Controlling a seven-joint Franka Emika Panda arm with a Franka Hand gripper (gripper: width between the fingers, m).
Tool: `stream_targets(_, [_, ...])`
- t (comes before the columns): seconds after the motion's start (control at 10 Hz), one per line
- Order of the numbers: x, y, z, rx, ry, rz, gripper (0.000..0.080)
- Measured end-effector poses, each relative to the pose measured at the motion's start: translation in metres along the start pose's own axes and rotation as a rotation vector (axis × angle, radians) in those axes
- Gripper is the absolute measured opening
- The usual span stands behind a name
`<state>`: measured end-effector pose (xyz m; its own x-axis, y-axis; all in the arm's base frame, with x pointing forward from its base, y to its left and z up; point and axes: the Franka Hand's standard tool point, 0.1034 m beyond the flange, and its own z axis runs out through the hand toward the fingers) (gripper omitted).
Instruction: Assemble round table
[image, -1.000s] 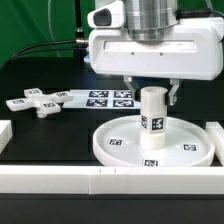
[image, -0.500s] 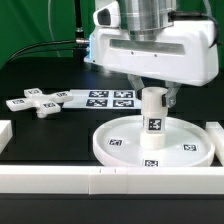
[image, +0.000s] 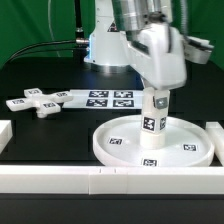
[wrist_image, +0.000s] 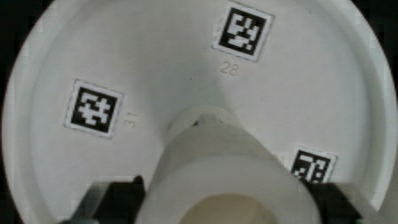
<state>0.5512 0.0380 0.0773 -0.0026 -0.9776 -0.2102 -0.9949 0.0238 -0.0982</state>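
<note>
The round disc (image: 112, 152) lies flat on the table, rim up, with several tags on it. The short thick cylinder leg (image: 152, 125) stands upright at its middle. My gripper (image: 160, 94) comes down from above and is shut on the leg's top end. In the wrist view the leg (wrist_image: 222, 165) runs between my two dark fingers (wrist_image: 118, 196), with the disc (wrist_image: 125, 60) spread below it; my gripper (wrist_image: 228, 203) sits over the leg's top. The small cross-shaped piece (image: 35, 103) lies loose on the table at the exterior view's left.
The marker board (image: 100, 98) lies behind the disc. White border rails run along the front (image: 90, 181), the exterior view's left (image: 5, 131) and right (image: 214, 135). The arm's body rises behind the disc.
My wrist has turned about the upright axis while on the leg; the broad hand now shows narrow side on. The leg has turned with my gripper; the disc and cross piece stay in place.
</note>
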Motion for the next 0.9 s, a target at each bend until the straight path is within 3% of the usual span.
stream_targets(0.1, [0.001,0.0,0.0,0.004,-0.011,0.036,0.0407])
stream_targets(0.2, [-0.001,0.0,0.0,0.004,-0.012,0.039,0.0488])
stream_targets(0.3, [-0.001,0.0,0.0,0.003,-0.012,0.02,0.0488])
stream_targets(0.4, [-0.003,0.0,0.001,-0.006,-0.011,-0.027,0.0604])
stream_targets(0.5, [-0.009,-0.004,0.0,-0.027,-0.008,-0.102,0.0604])
stream_targets(0.6, [-0.01,-0.006,-0.001,-0.022,-0.008,-0.193,0.064])
stream_targets(0.9, [-0.009,-0.006,0.0,-0.023,-0.011,-0.426,0.0649])
